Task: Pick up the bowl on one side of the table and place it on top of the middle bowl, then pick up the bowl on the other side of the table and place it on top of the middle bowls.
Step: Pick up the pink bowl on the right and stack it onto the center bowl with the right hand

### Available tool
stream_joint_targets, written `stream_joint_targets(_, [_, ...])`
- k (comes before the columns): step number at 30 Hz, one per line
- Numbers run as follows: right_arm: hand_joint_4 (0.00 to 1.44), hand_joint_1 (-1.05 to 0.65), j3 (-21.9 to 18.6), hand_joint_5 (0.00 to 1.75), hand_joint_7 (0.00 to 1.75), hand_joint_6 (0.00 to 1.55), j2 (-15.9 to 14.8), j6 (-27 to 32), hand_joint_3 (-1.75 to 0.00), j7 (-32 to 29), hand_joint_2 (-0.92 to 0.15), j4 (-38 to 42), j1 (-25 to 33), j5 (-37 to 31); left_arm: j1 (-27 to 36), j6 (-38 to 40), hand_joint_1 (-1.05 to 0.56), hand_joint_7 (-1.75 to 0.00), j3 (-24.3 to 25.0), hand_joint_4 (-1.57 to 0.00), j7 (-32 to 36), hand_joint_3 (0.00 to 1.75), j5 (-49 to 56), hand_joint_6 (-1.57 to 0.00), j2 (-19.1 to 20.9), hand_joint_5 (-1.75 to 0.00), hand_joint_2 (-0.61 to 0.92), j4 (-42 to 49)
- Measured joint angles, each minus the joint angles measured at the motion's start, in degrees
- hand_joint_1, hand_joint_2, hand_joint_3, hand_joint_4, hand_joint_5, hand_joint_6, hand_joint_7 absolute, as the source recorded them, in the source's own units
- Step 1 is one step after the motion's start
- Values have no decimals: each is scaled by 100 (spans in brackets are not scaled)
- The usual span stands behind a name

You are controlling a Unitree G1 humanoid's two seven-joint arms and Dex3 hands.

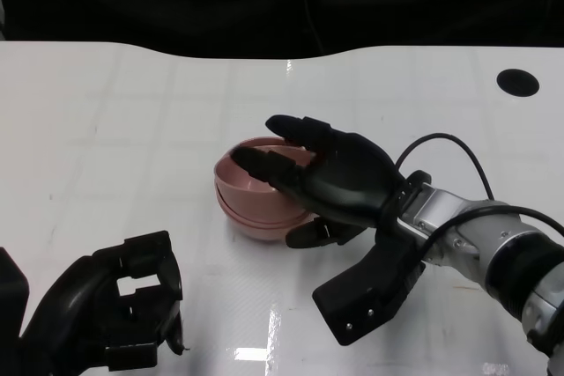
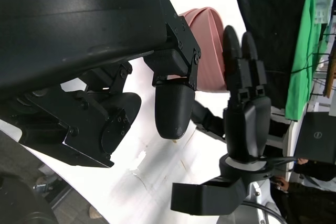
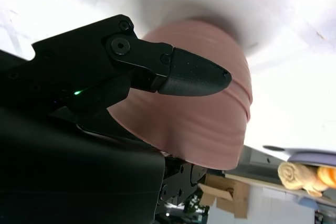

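Reaching over the middle of the white table point(image 1: 132, 112), our right hand point(image 1: 330, 178) wraps the stack of pink bowls point(image 1: 251, 195), fingers point(image 1: 264, 165) draped over the rim and into the top bowl, thumb below against the outer wall. We see the bowls nested, sitting on the table at centre. Our left hand point(image 1: 115, 310) rests low at the near left edge, well apart from the stack, fingers curled inward and holding nothing.
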Motion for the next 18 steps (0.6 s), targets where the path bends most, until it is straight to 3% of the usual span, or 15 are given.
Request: stream_joint_targets(18, [0,-102,215,0,0,0,-108,78,-84,-216,-92,101,198,-98,0,-56,19,-175,-7,-79,-3,123,9,-69,-2,-175,74,37])
